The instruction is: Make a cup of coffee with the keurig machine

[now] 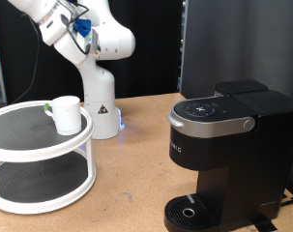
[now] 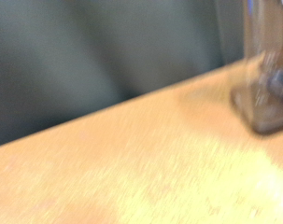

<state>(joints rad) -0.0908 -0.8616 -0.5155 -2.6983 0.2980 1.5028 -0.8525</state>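
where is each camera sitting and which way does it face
exterior view: off the arm, facing the table; shows the coffee maker, the cup on a tiered white stand, and the robot arm.
wrist view: on the hand, blurred, looking across the wooden tabletop toward a dark backdrop; no end effector fingers are clearly visible.
shared: the wooden tabletop.

A big wooden table [image 1: 136,164] fills most of the exterior view. Its top is light brown and smooth. Behind it the room is very dark, with a black curtain [image 1: 161,48] hanging at the back. On the exterior view's right stands a tall dark panel [image 1: 238,43] (it looks flat and a bit shiny). On the exterior view's left sits a round white shelf [image 1: 40,159] with two levels and dark mats on them. A small blue light [image 1: 121,122] glows low down near the table top. The wrist view is blurry, showing brown wood and a dark grey-green backdrop [image 2: 94,56].
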